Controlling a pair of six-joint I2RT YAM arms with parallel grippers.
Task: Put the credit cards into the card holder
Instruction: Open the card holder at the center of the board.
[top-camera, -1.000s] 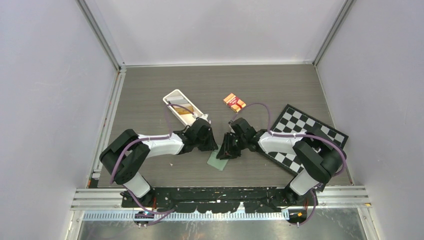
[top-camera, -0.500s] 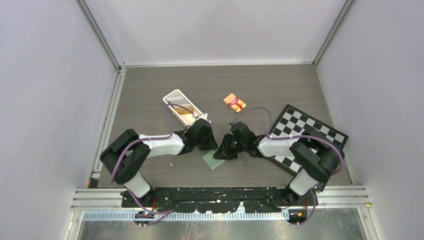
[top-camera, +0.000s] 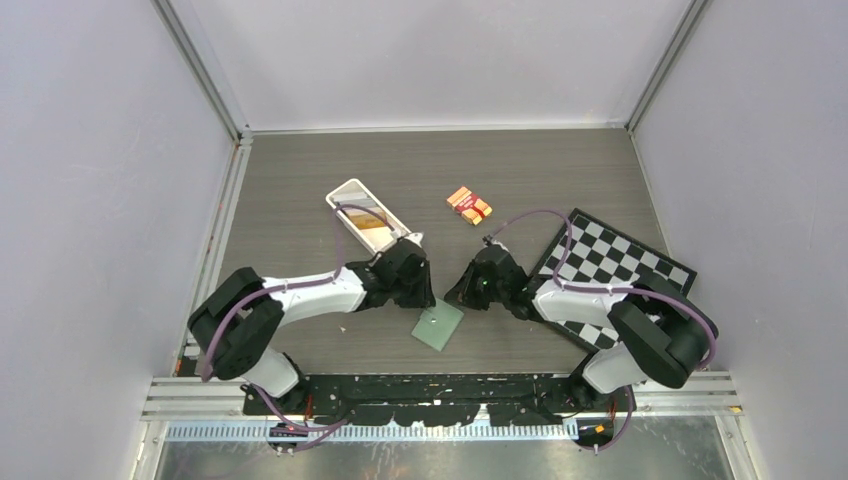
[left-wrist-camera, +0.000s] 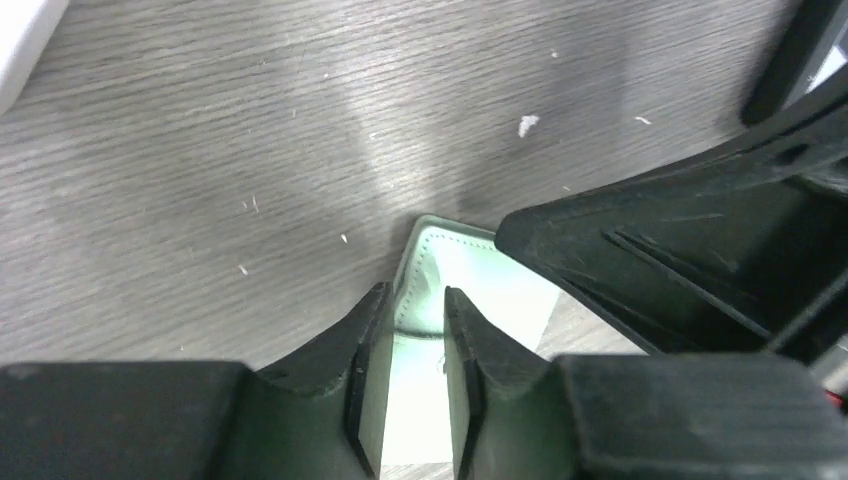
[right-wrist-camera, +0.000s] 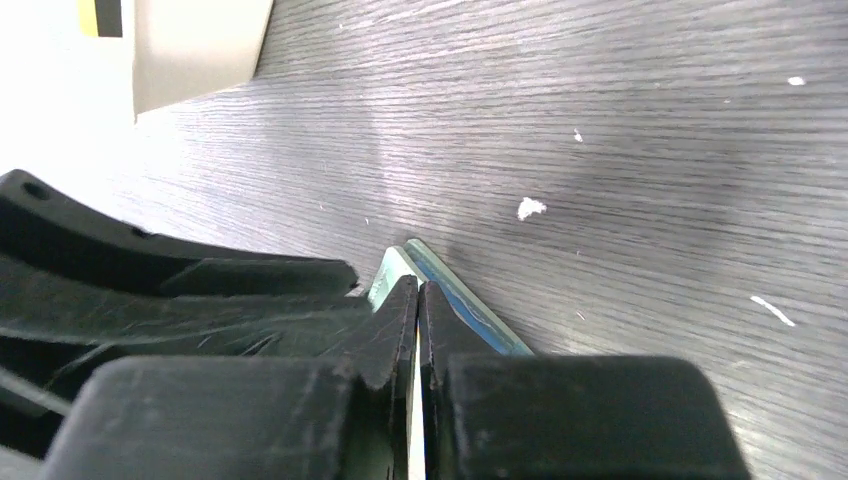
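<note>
The card holder is lying flat on the table, sage-green face up, between the two arms near the front edge. The left claw is hanging low over its far corner with its fingers standing narrowly apart. The holder's green is showing through the gap and nothing is visibly pinched, though the tips are hiding whether they are touching it.

The right claw is sitting at the holder's other edge with its jaws pressed almost together. A thin pale sliver is showing in the seam, and I cannot tell whether that is something pinched or only the holder beyond. Just ahead of its tips a blue-grey layer is peeking out along the holder's rim.

The credit cards are resting in the white tray, well apart from the holder. Only a gold-tan one is reading clearly. A purple cable is crossing it and the left arm is covering the tray's near end, so their number is not readable. The right arm is covering part of the chessboard.
</note>
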